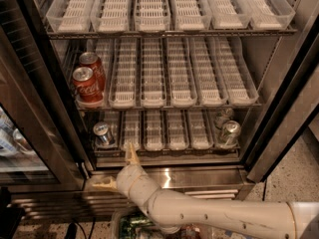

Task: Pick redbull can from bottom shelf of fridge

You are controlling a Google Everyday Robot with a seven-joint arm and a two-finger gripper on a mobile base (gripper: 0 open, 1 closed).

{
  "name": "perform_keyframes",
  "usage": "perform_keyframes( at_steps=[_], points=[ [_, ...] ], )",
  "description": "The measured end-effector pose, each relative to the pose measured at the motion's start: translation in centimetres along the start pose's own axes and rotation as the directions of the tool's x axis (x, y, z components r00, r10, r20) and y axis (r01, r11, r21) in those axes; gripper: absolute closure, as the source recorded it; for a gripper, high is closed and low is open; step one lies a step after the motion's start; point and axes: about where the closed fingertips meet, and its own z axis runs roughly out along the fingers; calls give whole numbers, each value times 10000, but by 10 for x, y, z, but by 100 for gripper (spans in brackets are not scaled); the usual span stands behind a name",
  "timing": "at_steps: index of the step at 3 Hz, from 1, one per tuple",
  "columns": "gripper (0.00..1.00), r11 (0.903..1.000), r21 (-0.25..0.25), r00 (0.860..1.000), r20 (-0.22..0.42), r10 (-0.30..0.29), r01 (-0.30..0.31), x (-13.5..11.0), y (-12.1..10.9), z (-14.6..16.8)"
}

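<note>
The fridge [279, 118] stands open in the camera view. Its bottom shelf [164, 148] holds short white slotted trays. The redbull can [103, 133], slim with a silver top, stands upright in the leftmost lane of that shelf. My gripper [115, 169] is low in front of the fridge's steel sill, below and slightly right of the can and apart from it. It is open and empty: one tan finger [131, 154] points up toward the shelf edge, the other [102, 184] points left.
Two red Coca-Cola cans [84, 86] stand at the left of the middle shelf. Two crinkly silver cans [229, 132] stand at the right of the bottom shelf. The glass door [30, 133] at left is shut. A dark door frame [284, 128] borders the right.
</note>
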Motion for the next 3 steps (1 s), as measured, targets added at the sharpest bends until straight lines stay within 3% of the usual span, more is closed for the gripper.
perform_keyframes(
  at_steps=[1, 2, 3],
  points=[
    [0, 9971, 605, 9979, 419, -486, 460, -1, 7, 18],
    [6, 9765, 2048, 9950, 574, -812, 678, 5, -10, 32],
    [20, 9474, 3092, 9928, 575, -1046, 820, 9, -25, 37]
  ],
)
